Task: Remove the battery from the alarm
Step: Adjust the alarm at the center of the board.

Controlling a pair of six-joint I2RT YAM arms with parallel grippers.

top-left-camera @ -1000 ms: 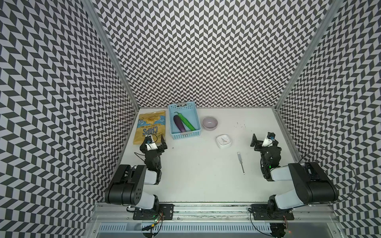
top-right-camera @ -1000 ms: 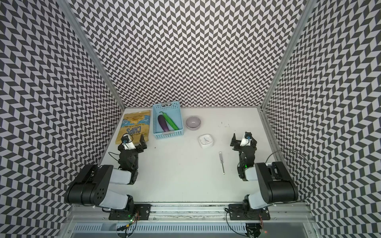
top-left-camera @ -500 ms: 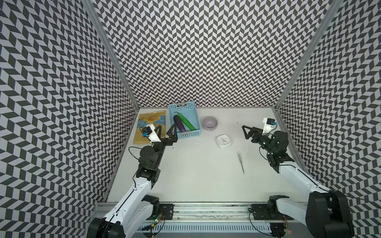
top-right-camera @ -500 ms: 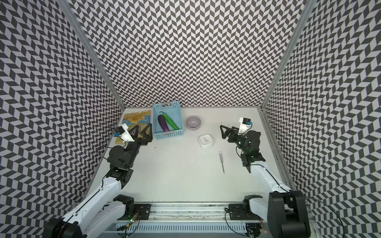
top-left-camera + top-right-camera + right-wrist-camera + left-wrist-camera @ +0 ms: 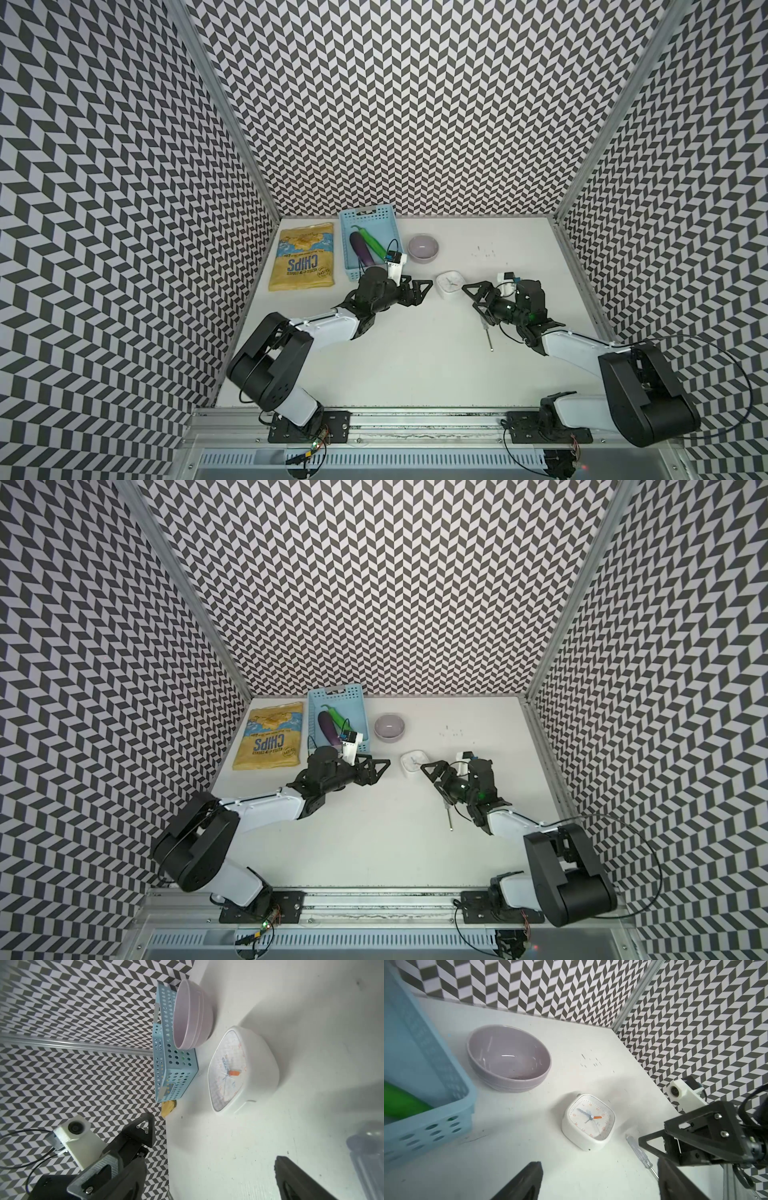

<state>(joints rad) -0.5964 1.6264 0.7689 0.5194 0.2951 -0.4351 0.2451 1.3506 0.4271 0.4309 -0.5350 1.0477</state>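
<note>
Alarm point(image 5: 450, 284) lies dial up on the table point(image 5: 415, 357), between my arms: left gripper point(image 5: 420, 289) just to its left, right gripper point(image 5: 473, 296) just to its right, both spread and empty, the right one nearer. Battery not visible; I judge it sits in the downturned back

You have the alarm point(image 5: 588, 1122) lying flat on its back on the white surface point(image 5: 508, 1130), dial facing up. It's a white rounded-square case with orange numerals, thin pale hands and one short orange hand. It sits near the lilac bowl point(image 5: 508, 1082), not touching it.
</note>
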